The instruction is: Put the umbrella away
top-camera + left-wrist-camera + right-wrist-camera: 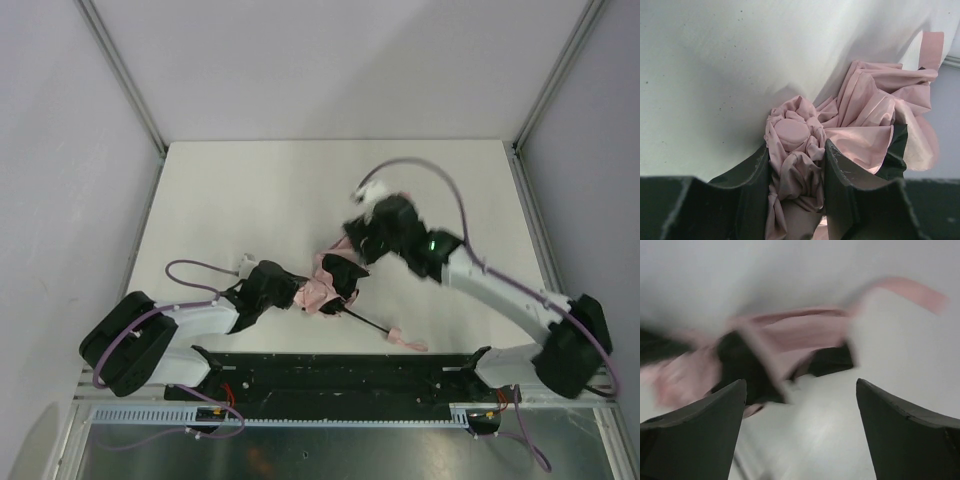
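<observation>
Both of your grippers at the umbrella (322, 288), on the counter (250, 190) between the arms.
Your left gripper (796, 152) pinches the bunched pink fabric just below the round cap (790, 131). The umbrella lies crumpled, and its black shaft (365, 324) runs toward the near edge to a pink strap (408, 343). Your right gripper (801, 385) is moving fast, spread wide with nothing between its fingers, just beyond the umbrella's far side. Its wrist view is blurred.
</observation>
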You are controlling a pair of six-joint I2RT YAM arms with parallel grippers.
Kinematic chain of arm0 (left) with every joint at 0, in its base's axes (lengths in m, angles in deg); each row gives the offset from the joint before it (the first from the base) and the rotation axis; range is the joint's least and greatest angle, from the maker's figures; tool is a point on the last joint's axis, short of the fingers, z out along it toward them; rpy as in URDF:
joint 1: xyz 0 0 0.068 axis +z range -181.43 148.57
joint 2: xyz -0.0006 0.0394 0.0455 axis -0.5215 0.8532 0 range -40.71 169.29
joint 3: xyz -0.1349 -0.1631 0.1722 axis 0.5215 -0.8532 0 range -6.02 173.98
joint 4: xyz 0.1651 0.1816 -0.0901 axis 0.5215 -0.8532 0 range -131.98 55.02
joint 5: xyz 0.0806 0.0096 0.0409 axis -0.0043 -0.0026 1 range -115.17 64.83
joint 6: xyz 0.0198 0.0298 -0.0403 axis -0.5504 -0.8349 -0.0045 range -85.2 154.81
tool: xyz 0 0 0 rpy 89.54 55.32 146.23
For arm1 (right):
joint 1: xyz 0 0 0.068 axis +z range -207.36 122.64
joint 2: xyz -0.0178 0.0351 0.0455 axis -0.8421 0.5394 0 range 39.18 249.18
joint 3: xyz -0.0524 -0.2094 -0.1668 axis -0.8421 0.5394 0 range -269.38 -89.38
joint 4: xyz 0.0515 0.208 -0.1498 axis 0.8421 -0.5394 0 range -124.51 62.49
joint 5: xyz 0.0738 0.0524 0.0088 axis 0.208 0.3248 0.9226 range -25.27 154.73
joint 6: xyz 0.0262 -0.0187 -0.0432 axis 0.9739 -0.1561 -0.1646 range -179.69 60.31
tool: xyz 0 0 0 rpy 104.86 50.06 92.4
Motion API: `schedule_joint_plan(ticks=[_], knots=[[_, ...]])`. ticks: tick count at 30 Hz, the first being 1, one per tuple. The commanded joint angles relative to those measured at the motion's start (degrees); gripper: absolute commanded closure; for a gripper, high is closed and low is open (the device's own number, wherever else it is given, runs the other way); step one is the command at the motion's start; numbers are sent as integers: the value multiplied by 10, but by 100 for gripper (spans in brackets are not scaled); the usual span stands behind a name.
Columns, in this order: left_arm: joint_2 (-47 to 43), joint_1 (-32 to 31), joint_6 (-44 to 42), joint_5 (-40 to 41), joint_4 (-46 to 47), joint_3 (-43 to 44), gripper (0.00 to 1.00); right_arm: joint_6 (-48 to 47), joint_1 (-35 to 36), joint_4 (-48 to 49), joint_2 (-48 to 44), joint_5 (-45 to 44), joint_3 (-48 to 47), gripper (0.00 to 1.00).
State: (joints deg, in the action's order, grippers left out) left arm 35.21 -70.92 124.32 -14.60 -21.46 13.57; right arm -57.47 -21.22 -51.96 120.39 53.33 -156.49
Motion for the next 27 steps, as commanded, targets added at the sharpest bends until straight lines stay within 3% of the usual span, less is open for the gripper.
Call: schedule_joint_plan(ticks=[1,6,17,20,24,27], knots=[[14,-5,-28,36,-108,-6,100,-113,172,162,-84,45,158,6],[18,-5,-24,32,-114,-3,100,-176,290,285,-4,-7,193,6],[20,-5,-10,33,-126,-2,100,-187,297,364,184,-51,145,8],[17,-6,-6,34,-129,-5,100,-158,285,330,216,-63,138,20],[11,-5,4,31,-129,-7,100,-99,254,272,239,-35,147,51],[3,-5,8,31,-130,-6,100,-67,230,255,239,-2,164,65]])
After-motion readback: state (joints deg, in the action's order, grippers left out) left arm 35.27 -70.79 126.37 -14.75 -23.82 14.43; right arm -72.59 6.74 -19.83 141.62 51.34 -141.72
